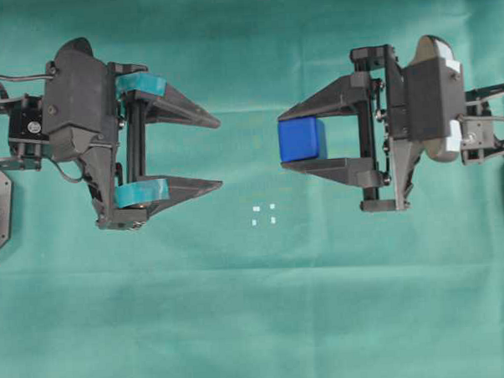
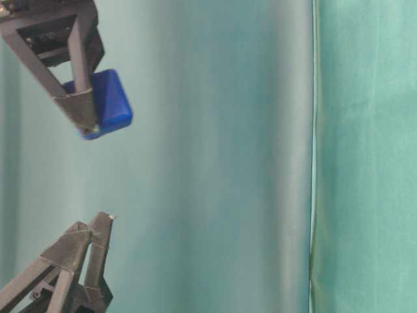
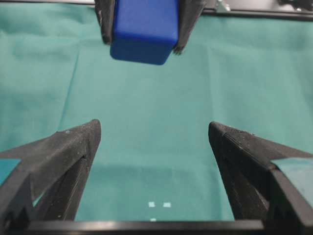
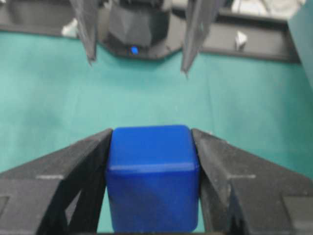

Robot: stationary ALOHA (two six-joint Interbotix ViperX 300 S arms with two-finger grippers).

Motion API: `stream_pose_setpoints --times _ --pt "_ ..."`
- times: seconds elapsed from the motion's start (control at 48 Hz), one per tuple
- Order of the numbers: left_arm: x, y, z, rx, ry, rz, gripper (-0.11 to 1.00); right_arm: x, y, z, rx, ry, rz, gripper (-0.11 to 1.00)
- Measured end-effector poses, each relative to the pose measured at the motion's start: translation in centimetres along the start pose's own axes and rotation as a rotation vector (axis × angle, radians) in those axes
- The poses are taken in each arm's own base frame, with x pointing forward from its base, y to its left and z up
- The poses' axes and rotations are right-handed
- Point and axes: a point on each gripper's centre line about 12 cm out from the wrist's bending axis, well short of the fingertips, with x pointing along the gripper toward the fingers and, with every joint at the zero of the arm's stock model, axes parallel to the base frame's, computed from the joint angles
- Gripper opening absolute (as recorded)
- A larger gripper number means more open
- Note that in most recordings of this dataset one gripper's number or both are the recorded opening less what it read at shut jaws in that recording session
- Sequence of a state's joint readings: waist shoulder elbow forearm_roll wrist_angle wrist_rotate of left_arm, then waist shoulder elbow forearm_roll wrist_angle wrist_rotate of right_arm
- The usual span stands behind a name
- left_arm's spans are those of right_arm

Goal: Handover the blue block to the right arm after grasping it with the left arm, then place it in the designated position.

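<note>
Clamping the blue block (image 1: 301,140) between right gripper (image 1: 287,141) fingers, right of the white marks (image 1: 263,214); left gripper (image 1: 219,153) spread wide, empty.

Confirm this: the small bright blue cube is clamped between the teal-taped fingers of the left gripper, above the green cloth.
Wrong gripper. The small bright blue cube is clamped between the plain black fingers of the right gripper; the overhead view shows the teal-taped left gripper open and empty.

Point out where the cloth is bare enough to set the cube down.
Bare cloth spans the whole near side below both grippers, including the four white marks. The gap between left gripper and right gripper, holding the blue cube, is tighter.
</note>
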State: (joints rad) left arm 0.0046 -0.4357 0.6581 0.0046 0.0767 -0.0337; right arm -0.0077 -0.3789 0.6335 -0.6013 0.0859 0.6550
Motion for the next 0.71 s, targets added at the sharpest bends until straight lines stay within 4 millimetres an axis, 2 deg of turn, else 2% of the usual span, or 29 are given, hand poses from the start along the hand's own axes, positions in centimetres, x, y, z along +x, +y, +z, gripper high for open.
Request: stream_pose_setpoints --times 0.355,0.709 --pt "0.0 -0.1 0.0 0.0 0.0 -0.001 1.0 -0.2 -0.5 -1.9 0.061 0.154 -0.09 0.52" --pt "0.0 0.1 0.0 0.001 0.0 0.001 1.0 -0.3 -0.3 -2.0 0.063 0.165 -0.091 0.52"
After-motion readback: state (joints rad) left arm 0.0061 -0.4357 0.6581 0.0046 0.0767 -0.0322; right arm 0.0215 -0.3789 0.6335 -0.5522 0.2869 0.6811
